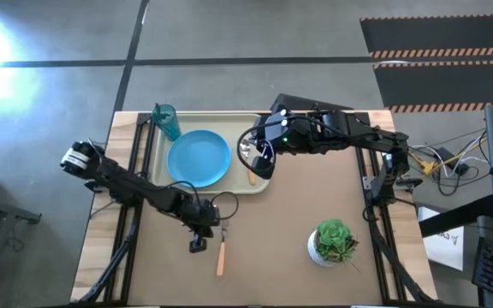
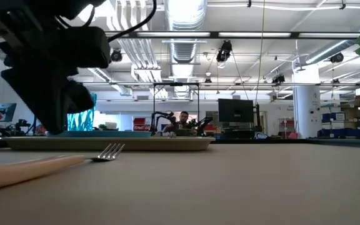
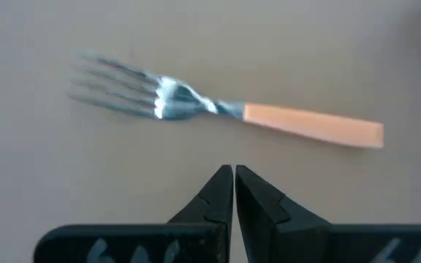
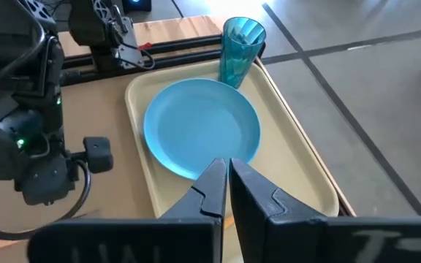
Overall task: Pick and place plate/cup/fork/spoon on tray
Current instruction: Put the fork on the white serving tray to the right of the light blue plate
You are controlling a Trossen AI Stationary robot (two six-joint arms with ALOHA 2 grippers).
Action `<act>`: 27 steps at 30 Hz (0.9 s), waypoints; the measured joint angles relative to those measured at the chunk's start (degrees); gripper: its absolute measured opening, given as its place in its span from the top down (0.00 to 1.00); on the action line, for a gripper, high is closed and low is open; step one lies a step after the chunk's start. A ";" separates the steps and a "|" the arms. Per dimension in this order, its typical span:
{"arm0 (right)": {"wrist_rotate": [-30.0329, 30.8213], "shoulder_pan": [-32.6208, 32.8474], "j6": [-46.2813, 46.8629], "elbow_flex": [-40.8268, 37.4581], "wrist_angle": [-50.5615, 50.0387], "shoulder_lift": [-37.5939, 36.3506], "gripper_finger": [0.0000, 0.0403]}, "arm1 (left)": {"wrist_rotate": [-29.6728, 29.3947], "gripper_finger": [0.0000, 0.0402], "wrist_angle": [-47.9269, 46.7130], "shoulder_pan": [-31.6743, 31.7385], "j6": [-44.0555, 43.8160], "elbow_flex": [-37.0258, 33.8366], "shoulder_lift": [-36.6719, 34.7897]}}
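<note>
The cream tray (image 1: 255, 120) lies at the table's far left. On it are the sky-blue plate (image 1: 198, 158) and the teal cup (image 1: 165, 120), which stands upright in the tray's far left corner. The spoon (image 1: 251, 175) lies at the tray's right end, under my right gripper (image 1: 262, 162), which is shut. The right wrist view shows the plate (image 4: 199, 131), the cup (image 4: 238, 47) and the shut fingers (image 4: 229, 172). The fork (image 1: 222, 251) lies flat on the table near the front. My left gripper (image 1: 198, 241) is shut just to its left, above the table (image 3: 234, 175). My right gripper hangs over the spoon's handle at the tray's right end, high above the table, and does not touch the spoon.
A green plant in a white pot (image 1: 332, 242) stands on the table's near right. Bare tabletop lies between the fork and the plant. Dark frame rails (image 1: 131, 154) run along the table's left and right sides. In the low view a person (image 2: 183, 120) sits far off in the room.
</note>
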 joint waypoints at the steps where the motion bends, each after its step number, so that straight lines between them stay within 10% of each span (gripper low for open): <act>1: 0.01 0.00 -0.02 0.00 0.00 -0.05 0.98 | 0.19 1.00 0.09 -0.32 -0.96 -0.32 0.06; 27: -0.01 0.00 -0.92 0.00 0.04 -0.52 0.98 | 9.68 1.00 24.41 -0.30 0.02 2.88 17.35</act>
